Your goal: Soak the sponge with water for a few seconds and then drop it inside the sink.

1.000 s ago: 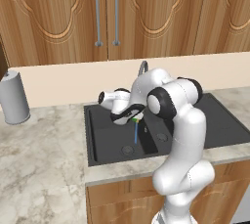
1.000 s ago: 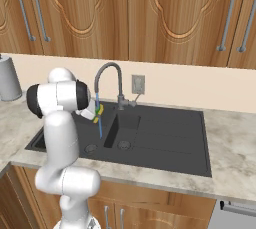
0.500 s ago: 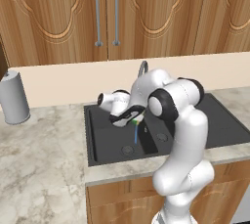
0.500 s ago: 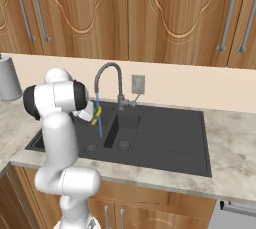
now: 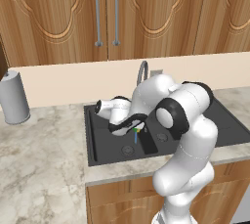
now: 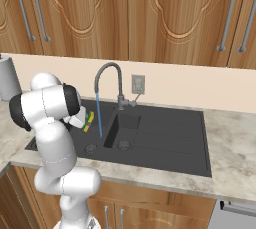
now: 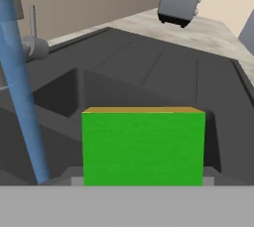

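- The white Franka arm's two-finger gripper (image 6: 86,121) hangs low over the large basin of the matte dark grey rectangular sink (image 6: 170,143), its jaws pressed onto the small flat green-and-yellow sponge (image 7: 143,146).
- In the hand view the sponge's bright green face fills the space at the fingertips, with the yellow layer showing as a thin edge along its top; its long axis runs across the view, from one jaw toward the other.
- The thin light-blue stream of water (image 6: 98,118) falls from the curved grey faucet spout (image 6: 107,75) into the large basin.
- The relation that matters: in the hand view the stream (image 7: 22,87) passes to the left of the sponge, near it but with a gap of dark basin between them, so the block looks to sit just beside the water, not in it (whether any spray reaches it cannot be told).
- From the right base view the sponge (image 6: 89,121) likewise sits just left of the stream.
- Judged from this and the earlier views, the sponge has already been held in the stream and moved out of it, so what remains is its release over the basin.
- A grey cylindrical canister (image 5: 14,97) stands on the marble counter (image 5: 39,169), well apart.
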Controlling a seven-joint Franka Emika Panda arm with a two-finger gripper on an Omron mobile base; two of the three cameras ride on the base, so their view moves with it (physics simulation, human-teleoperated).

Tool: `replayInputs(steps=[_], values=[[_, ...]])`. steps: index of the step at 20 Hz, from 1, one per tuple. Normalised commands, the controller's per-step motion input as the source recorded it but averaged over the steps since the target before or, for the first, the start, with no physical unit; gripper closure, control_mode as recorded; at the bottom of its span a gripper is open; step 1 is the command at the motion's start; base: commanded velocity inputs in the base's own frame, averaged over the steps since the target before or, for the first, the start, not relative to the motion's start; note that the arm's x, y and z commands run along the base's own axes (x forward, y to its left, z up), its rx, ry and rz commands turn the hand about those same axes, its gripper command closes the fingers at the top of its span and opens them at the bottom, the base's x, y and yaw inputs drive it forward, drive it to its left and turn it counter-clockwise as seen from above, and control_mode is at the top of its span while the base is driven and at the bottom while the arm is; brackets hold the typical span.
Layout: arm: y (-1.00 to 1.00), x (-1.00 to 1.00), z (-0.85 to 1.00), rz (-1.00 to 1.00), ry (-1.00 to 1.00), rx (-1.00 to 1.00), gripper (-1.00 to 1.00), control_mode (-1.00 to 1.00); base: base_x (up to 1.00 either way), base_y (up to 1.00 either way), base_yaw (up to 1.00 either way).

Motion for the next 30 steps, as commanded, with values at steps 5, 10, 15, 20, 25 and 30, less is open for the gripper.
replayInputs(steps=[5, 10, 15, 20, 25, 30], values=[[0.32, -0.32, 0.21, 0.0, -0.05, 0.01, 1.0, -1.0, 0.0, 0.0, 0.0], [0.39, -0.19, 0.32, 0.0, -0.06, 0.08, 1.0, -1.0, 0.0, 0.0, 0.0], [0.44, -0.2, 0.32, 0.0, -0.05, 0.13, 1.0, -1.0, 0.0, 0.0, 0.0], [0.57, -0.11, 0.2, 0.0, -0.07, 0.15, 1.0, -1.0, 0.0, 0.0, 0.0], [0.46, 0.05, 0.03, 0.0, -0.08, 0.23, 1.0, -1.0, 0.0, 0.0, 0.0], [0.24, 0.23, 0.0, 0.0, -0.07, 0.36, 1.0, -1.0, 0.0, 0.0, 0.0]])
